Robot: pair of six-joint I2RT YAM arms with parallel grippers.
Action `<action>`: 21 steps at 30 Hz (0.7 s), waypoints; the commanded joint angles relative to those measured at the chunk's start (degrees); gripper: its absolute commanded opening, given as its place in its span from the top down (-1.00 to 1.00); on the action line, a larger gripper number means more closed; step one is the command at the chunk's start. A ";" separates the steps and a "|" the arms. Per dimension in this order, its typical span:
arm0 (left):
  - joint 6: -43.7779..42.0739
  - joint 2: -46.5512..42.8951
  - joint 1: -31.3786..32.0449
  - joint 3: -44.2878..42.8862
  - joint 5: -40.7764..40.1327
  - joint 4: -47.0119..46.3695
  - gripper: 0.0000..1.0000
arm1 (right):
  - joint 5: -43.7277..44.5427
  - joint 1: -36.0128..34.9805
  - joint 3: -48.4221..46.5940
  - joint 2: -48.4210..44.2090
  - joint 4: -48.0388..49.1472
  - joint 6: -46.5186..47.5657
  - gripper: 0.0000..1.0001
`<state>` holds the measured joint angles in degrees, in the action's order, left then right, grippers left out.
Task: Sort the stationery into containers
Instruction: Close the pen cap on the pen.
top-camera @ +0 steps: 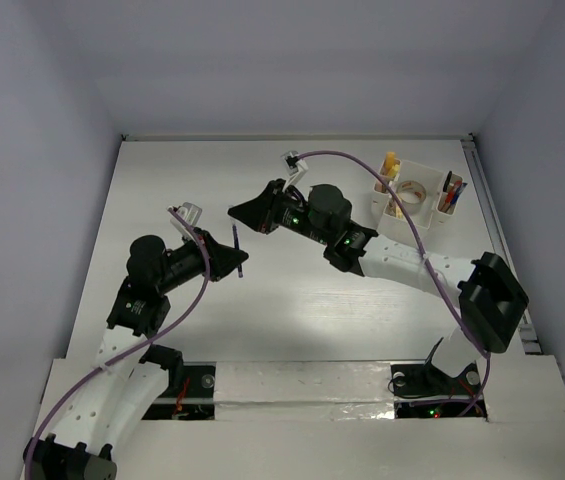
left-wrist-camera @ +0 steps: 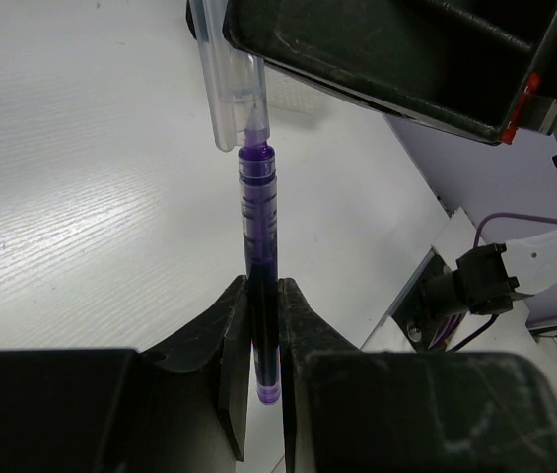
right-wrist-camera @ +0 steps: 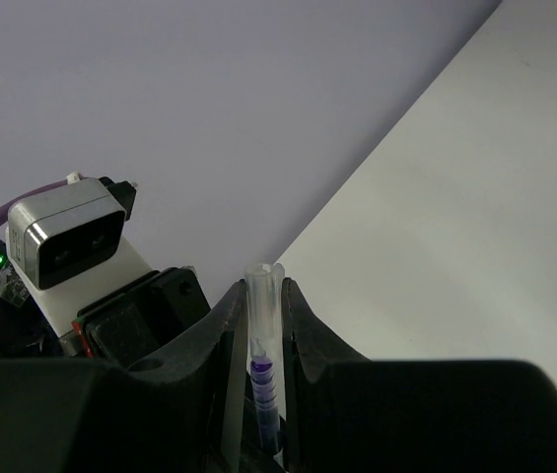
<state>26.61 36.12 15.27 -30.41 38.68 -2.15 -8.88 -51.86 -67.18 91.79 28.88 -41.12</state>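
Jaws of the left gripper (left-wrist-camera: 263, 291) pinch a thin translucent purple pen (left-wrist-camera: 256, 217) near its rear end, above the white table (top-camera: 302, 300). The right gripper (right-wrist-camera: 262, 291) clamps a clear plastic cap (right-wrist-camera: 261, 276) over the pen's tip. The cream-white plastic organizer (top-camera: 417, 200) stands well apart.

Glossy translucent purple plastic pen (left-wrist-camera: 258, 246), clear plastic cap (left-wrist-camera: 221, 99); tabletop (left-wrist-camera: 81, 197) with faint wood grain, slight sheen; matt black left claw (left-wrist-camera: 262, 296).

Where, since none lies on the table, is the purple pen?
The pen sits in the left pincer, left of centre in the top view, its tip at the clear cap the right pincer holds.
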 commanded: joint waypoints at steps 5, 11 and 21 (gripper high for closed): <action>0.11 -1.23 -0.24 0.09 -0.09 -2.42 1.00 | -0.25 -1.05 -0.85 -1.08 0.65 1.57 1.00; -0.51 -1.67 -0.24 -0.35 -1.59 -1.36 1.00 | -3.06 -1.05 0.03 -1.87 -3.73 2.01 1.00; -1.82 -0.79 -0.24 -1.58 -1.59 -0.40 1.00 | -7.02 -1.05 2.67 -5.48 -12.35 5.70 1.00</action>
<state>25.91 35.46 15.44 -30.41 38.85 1.98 -11.86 -52.21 -65.69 88.99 22.79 -38.26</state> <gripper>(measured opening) 0.083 0.213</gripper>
